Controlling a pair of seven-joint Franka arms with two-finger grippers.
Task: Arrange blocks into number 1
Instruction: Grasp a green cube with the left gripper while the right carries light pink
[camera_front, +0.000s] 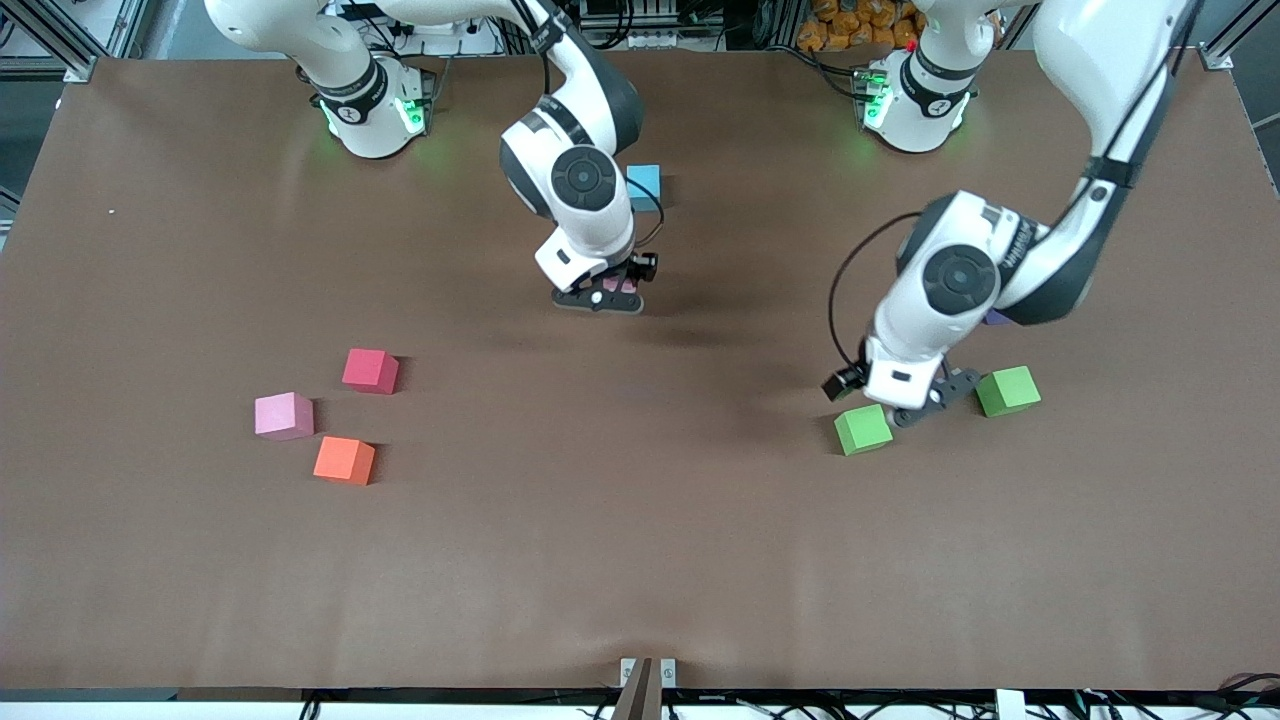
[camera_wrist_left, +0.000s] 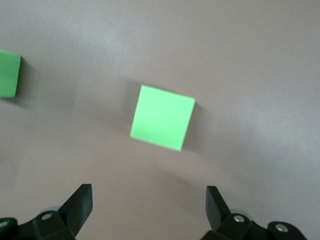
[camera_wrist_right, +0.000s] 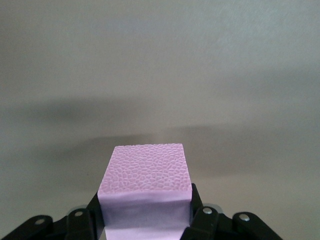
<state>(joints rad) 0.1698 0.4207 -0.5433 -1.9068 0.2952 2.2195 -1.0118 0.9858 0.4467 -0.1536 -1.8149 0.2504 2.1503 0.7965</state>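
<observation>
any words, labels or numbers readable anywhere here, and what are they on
None can be read: the blocks, including the pink block in the right gripper and the green block below the left gripper, are plain, and so is the brown table.

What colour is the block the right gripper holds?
Pink, a pale lilac shade; the block shows best in the right wrist view.

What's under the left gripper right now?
The left gripper hangs open over bare table, with a green block just ahead of its fingertips and a second green block off to one side. Whatever lies directly beneath the wrist itself is covered.
</observation>
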